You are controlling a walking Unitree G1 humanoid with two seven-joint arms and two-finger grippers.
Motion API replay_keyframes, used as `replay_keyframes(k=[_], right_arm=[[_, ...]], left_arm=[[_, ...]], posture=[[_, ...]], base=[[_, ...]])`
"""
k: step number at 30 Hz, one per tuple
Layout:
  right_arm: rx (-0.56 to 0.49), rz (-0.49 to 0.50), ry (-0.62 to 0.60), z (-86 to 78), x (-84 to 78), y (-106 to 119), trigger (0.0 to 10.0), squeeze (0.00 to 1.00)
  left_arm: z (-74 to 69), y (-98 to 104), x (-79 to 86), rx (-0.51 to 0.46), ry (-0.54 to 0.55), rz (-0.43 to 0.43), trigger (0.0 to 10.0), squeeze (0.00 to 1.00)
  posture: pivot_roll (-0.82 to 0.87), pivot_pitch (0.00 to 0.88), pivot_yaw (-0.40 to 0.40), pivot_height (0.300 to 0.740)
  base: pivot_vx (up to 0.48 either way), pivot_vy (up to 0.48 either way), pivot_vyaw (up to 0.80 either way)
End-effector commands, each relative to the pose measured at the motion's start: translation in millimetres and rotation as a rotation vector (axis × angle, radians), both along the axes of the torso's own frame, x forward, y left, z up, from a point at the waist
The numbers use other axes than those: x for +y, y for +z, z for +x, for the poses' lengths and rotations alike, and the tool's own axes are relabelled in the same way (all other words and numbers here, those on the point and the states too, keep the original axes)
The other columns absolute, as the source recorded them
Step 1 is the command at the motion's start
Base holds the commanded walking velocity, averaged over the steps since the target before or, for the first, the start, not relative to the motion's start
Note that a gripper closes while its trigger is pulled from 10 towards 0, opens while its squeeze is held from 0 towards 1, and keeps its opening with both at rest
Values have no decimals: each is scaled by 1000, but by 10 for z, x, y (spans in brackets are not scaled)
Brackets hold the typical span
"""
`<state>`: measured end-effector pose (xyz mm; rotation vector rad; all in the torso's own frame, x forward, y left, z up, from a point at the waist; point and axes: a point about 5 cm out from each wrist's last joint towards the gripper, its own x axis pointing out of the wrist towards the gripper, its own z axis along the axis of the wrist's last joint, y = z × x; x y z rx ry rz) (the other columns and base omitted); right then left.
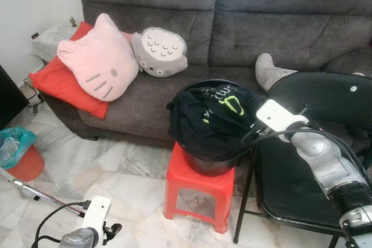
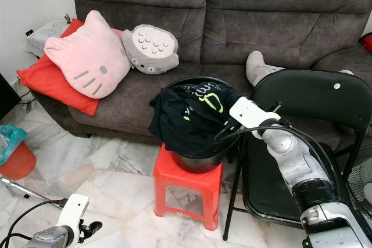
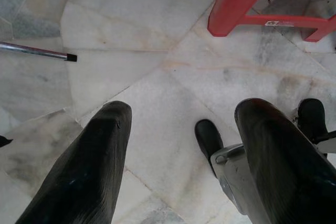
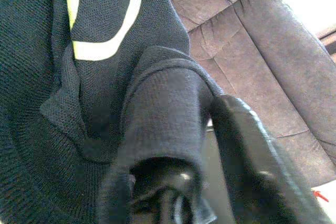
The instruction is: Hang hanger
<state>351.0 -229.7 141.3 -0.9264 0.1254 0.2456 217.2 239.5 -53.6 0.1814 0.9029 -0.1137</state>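
Marble floor (image 1: 133, 184) before a grey sofa (image 1: 244, 21). Nearest, the left gripper (image 3: 178, 166) hangs idle over the tiles, fingers wide apart, empty. Beyond, on a red stool (image 1: 195, 187), a black tub (image 1: 212, 164) holds a dark garment (image 1: 209, 114). The right gripper (image 4: 173, 182) has a fold of it pinched between its fingers, apparently to lift it. No hanger identifiable.
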Motion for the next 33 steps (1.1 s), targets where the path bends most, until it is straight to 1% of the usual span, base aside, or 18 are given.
replay_keyframes(k=[1,5,6,9,11,13,17,23,27,29,33], right_arm=[[-17,-22,-13,12,-49,41,10000,1000],[-20,-56,-15,15,-68,33,10000,1000],[-18,-81,-9,9,-73,14,10000,0],[-17,-80,-15,5,-82,-4,10000,0],[-17,-112,-26,1,-115,-21,10000,0],[-21,-122,-34,1,-140,-27,10000,0],[-33,-133,-52,9,-188,-18,10000,0],[-59,-151,-54,24,-218,-9,10000,0],[-75,-158,-41,38,-207,0,10000,0],[-99,-168,-15,52,-166,14,10000,0],[-81,-170,-9,68,-140,-14,10000,0]], left_arm=[[-6,10,45,4,3,7,10000,0],[2,14,44,3,2,7,10000,0],[4,15,44,2,2,8,10000,0],[6,16,44,2,2,8,10000,0],[7,17,44,2,3,8,10000,0],[7,18,46,1,3,8,10000,0],[8,19,46,0,3,8,10000,0],[9,20,49,-2,4,10,10000,0],[9,20,50,-5,5,11,10000,0],[9,21,52,-7,8,13,10000,0],[8,22,54,-9,10,13,10000,0]], posture=[[-96,0,32,740],[-96,0,34,740],[-94,0,34,740],[-94,0,34,740],[-92,0,34,740],[-92,0,35,740],[-92,0,35,740],[-91,0,36,740],[-89,0,35,740],[-84,0,35,740],[-82,0,35,740]], base=[[0,0,0],[0,0,0],[0,0,0],[0,0,0],[0,0,0],[0,0,0],[0,0,0],[0,0,0],[0,0,0],[0,0,0],[0,0,0]])
